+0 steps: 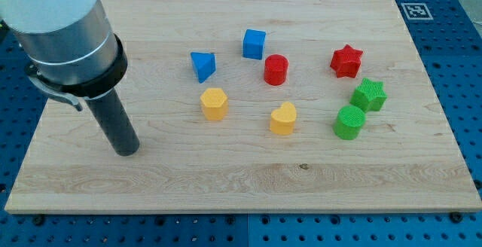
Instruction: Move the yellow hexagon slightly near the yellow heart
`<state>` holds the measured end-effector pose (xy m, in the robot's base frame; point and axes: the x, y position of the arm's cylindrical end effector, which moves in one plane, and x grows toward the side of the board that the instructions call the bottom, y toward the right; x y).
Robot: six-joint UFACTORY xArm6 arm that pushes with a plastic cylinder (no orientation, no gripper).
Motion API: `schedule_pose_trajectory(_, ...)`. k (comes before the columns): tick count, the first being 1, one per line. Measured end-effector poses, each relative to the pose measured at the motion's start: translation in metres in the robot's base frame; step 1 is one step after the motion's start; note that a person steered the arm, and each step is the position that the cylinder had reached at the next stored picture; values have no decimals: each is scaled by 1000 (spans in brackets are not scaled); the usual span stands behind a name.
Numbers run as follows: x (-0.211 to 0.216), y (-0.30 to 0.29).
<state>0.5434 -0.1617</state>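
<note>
- Camera view: our tip (126, 150) rests on the wooden surface (226, 179) at the left of the scene, well apart from every block; we carry no claw, only the rod, so there is nothing to open or close.
- The yellow hexagon (214, 103) stands to the right of our tip, a little farther back on the surface. The yellow heart (283, 118) sits further right and slightly nearer, with bare wood between the two.
- The blue triangle (202, 65) stands just beyond the hexagon; the blue cube (254, 44) and red cylinder (276, 69) lie farther back and to the right.
- The red star (346, 61), green star (369, 95) and green cylinder (349, 121) are grouped at the right, past the heart.
- We judge the push has not begun. To do it well, we should bring our tip up to the hexagon's left face, a touch on its far side, so the push runs right and slightly near, toward the heart.
- We should strike the face centrally, or the hexagon may spin or slip aside.
- "Slightly" asks for a short push: we should stop with a gap left, before the hexagon touches the heart.
</note>
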Motion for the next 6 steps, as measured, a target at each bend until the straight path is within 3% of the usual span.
schedule_pose_trajectory(2, -13, 6)
schedule_pose_trajectory(3, -46, 23)
schedule_pose_trajectory(6, -108, 154)
